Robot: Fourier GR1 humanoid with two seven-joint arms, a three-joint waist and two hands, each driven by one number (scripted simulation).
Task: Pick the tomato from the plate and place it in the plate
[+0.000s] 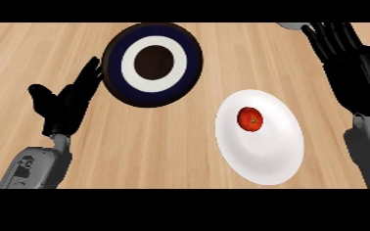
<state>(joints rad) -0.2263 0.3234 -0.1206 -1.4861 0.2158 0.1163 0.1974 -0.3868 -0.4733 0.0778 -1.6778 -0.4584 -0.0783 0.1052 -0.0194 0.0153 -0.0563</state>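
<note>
A small red tomato (250, 119) lies on the white oval plate (269, 164) at near right; a dark blue, white-ringed round plate (186, 73) sits far left. Left hand (66, 103) and right hand (338, 54) are both open, fingers straight, holding nothing.

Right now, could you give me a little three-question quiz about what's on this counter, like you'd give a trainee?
1. True or false: the tomato lies on the white plate.
2. Which plate has rings of colour? A) the dark plate B) the white plate
3. Fill in: the left hand and the right hand are both ____ and hold nothing.

Key: 1 true; 2 A; 3 open.
</note>
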